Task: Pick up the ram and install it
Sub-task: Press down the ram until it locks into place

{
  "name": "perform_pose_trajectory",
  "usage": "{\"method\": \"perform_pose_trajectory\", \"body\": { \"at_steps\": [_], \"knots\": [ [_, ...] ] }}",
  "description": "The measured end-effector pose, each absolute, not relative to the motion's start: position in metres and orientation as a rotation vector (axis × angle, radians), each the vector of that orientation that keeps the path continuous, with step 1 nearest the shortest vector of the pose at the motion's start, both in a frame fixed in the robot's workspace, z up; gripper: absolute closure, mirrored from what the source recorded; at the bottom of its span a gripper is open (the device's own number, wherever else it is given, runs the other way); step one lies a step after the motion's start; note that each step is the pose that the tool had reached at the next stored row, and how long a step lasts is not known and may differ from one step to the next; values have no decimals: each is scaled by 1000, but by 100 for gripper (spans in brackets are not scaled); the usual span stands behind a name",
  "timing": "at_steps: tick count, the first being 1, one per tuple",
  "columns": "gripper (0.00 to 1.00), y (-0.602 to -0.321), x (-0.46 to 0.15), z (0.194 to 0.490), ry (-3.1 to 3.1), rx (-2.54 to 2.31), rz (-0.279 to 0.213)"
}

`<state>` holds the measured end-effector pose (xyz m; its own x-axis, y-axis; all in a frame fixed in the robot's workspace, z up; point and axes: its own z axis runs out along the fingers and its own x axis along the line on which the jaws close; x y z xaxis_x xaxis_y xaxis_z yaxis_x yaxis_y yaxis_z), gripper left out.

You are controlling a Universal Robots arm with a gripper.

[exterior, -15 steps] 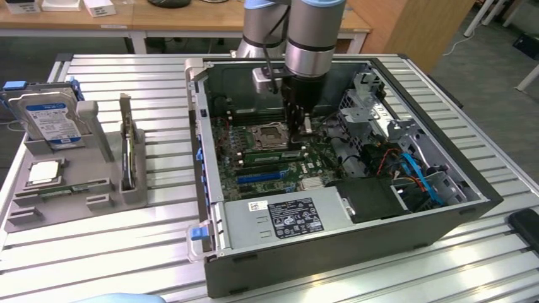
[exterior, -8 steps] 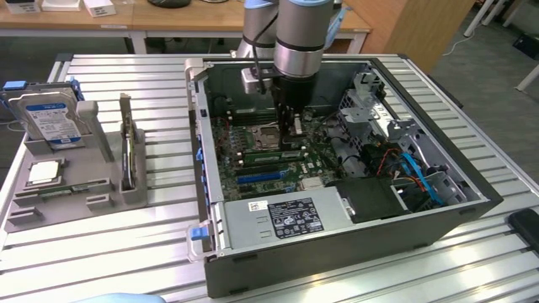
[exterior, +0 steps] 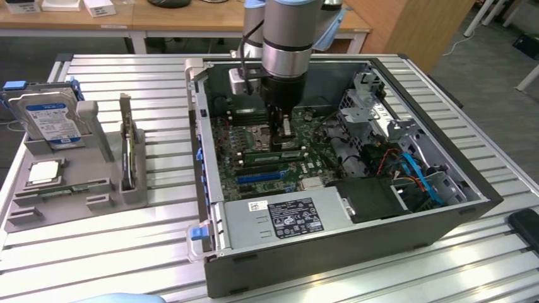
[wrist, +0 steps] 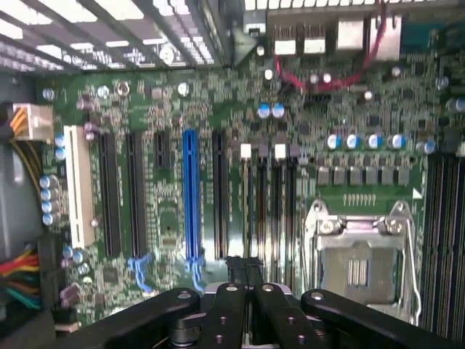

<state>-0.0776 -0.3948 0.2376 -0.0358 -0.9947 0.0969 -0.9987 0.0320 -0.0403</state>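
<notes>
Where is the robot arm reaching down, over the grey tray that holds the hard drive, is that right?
Not quite. The exterior view shows the arm reaching down with its gripper into the open computer case, not over the grey tray. The hard drive does sit in that tray.

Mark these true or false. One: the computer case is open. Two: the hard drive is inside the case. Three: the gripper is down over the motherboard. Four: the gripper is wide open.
1. The computer case lies open, its inside exposed. True.
2. The hard drive is inside the case. False: it stands in the gray holder on the table, at the exterior view's left.
3. The gripper is down inside the case, over the motherboard. True.
4. The gripper is wide open. False: it is shut.
</notes>
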Motion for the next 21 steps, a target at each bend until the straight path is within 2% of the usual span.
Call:
{"method": "perform_pose_trajectory", "body": {
  "at_steps": [21],
  "knots": [
    [90,-395,-110,236,-2228,2149,158]
  ]
}}
